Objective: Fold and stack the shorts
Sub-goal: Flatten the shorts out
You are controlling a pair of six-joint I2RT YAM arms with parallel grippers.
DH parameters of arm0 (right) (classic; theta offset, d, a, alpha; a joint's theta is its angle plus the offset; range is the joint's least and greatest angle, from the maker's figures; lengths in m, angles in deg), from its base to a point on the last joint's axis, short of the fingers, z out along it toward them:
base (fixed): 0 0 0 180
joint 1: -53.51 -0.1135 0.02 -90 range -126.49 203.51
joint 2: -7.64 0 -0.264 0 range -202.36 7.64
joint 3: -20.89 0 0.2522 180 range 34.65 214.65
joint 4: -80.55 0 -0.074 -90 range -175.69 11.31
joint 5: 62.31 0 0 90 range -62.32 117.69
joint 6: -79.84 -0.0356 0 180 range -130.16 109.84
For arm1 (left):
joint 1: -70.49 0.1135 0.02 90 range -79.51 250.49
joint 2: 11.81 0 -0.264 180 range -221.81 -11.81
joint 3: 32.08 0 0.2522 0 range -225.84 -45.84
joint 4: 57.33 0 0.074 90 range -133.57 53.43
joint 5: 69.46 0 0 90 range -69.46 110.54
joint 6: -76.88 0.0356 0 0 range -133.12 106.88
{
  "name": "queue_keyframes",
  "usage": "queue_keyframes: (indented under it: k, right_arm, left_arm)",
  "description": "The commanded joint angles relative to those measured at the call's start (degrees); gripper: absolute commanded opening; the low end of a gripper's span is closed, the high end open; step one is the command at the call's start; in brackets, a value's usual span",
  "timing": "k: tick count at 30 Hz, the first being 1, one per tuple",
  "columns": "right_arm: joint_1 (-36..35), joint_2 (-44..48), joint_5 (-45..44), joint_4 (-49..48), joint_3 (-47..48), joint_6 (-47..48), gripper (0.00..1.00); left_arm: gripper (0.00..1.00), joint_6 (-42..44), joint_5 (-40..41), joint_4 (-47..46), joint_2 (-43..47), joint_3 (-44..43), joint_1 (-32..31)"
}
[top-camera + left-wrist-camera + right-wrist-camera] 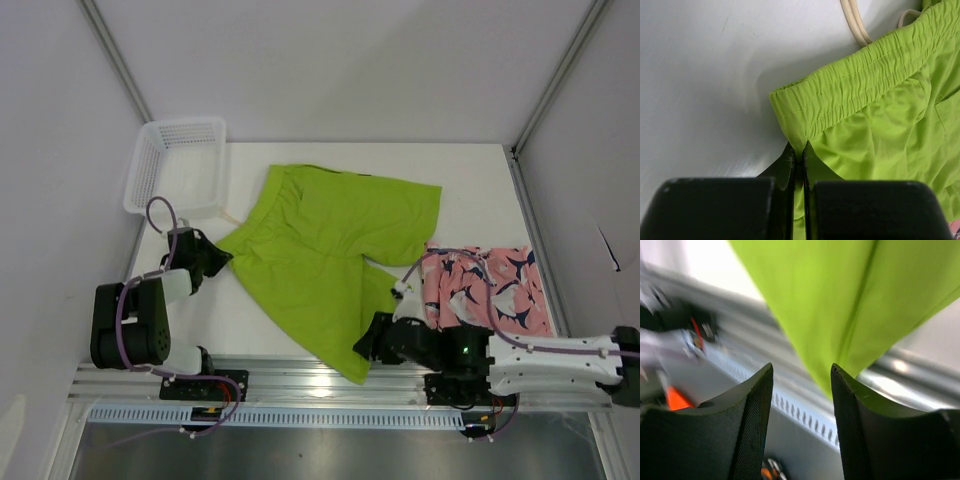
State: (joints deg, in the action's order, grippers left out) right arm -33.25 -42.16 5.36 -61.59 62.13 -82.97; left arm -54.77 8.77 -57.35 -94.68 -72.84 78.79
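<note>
The lime green shorts (330, 245) lie spread over the middle of the table. My left gripper (224, 259) is at their left waistband corner. In the left wrist view it (799, 150) is shut, with the elastic corner of the green shorts (875, 115) pinched between the jaws. My right gripper (363, 347) is at the near tip of a leg, by the table's front edge. In the right wrist view it (802, 372) stands open, and the tip of the green shorts (840, 300) hangs just beyond the fingertips, ungripped. The pink fish-print shorts (495, 292) lie at the right.
A white mesh basket (180, 165) stands at the back left corner. A cream drawstring (855, 25) trails from the waistband. The metal rail (300, 375) of the front edge runs under the right gripper. The right arm's cable (450, 262) arches over the pink shorts.
</note>
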Motion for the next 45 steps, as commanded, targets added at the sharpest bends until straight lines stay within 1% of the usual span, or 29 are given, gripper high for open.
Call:
queue_keyframes:
  k: [1,3,4,6,7,9,10,11,13,14,16,18,20,24,34,40,42,43,44,45]
  right_arm:
    - [12.5,8.7,1.9,5.7,-0.1,7.9,0.52]
    - [18.7,11.1,6.5,6.8,-0.6,12.4,0.51]
    - [24.8,12.6,8.2,7.1,-0.6,14.2,0.50]
    - [31.0,12.8,13.1,7.5,-0.3,18.9,0.48]
    - [36.7,12.0,15.0,7.2,-0.3,20.5,0.47]
    - [42.0,10.6,17.9,5.7,-0.7,24.7,0.47]
    - [44.7,9.6,21.0,5.0,-1.1,26.0,0.47]
    - [49.4,7.5,22.5,4.0,-1.5,27.4,0.47]
    - [53.9,5.3,27.6,1.0,-2.6,30.2,0.47]
    - [57.7,3.2,29.1,-0.3,-3.0,30.8,0.47]
    - [60.6,1.4,32.6,-4.0,-3.7,32.2,0.48]
    - [63.3,-1.8,34.2,-6.9,-3.8,32.7,0.50]
    - [64.3,-4.1,35.4,-8.6,-3.8,33.1,0.51]
    - [65.7,-9.9,38.1,-15.8,-4.6,32.2,0.51]
    - [67.5,-14.7,38.2,-22.3,-4.2,30.5,0.52]
    - [67.9,-18.6,38.2,-28.4,-4.2,28.7,0.48]
    - [68.2,-19.8,38.1,-30.2,-4.1,28.3,0.42]
    - [68.5,-20.2,38.3,-31.0,-4.1,27.9,0.37]
    - [68.9,-20.9,38.4,-32.1,-4.0,27.7,0.26]
    - [69.3,-21.1,38.4,-32.4,-3.8,27.5,0.21]
  left_arm:
    - [0.00,1.5,2.0,0.1,2.9,0.0,0.5]
    - [0.00,1.6,2.6,0.4,3.2,-0.1,0.6]
    - [0.00,1.6,2.7,0.6,3.5,0.0,0.8]
    - [0.00,1.5,2.9,0.7,4.0,0.3,1.1]
    - [0.00,1.5,3.0,0.8,4.2,0.5,1.3]
    - [0.00,1.4,3.6,0.9,5.1,0.8,1.5]
    - [0.00,1.5,3.8,0.9,5.3,0.9,1.5]
    - [0.00,1.4,3.9,1.0,5.4,1.1,1.5]
    - [0.00,1.4,4.2,1.3,5.4,1.2,1.8]
    - [0.00,1.3,4.1,1.3,5.3,1.3,1.9]
    - [0.00,1.3,4.0,1.3,5.0,1.3,2.0]
    - [0.00,1.2,3.9,1.3,4.9,1.1,2.1]
    - [0.00,1.1,3.9,1.3,4.6,1.2,2.2]
    - [0.00,1.0,3.7,1.2,4.4,1.3,2.3]
    - [0.00,0.9,2.9,0.5,4.2,1.7,2.5]
    - [0.00,0.9,3.0,0.6,4.4,2.0,2.5]
    - [0.00,0.8,3.1,0.7,4.4,2.0,2.6]
    - [0.00,0.7,3.1,0.7,4.3,2.0,2.7]
    - [0.00,0.6,3.1,0.7,4.3,2.0,2.8]
    - [0.00,0.5,3.1,0.7,4.3,2.0,2.8]
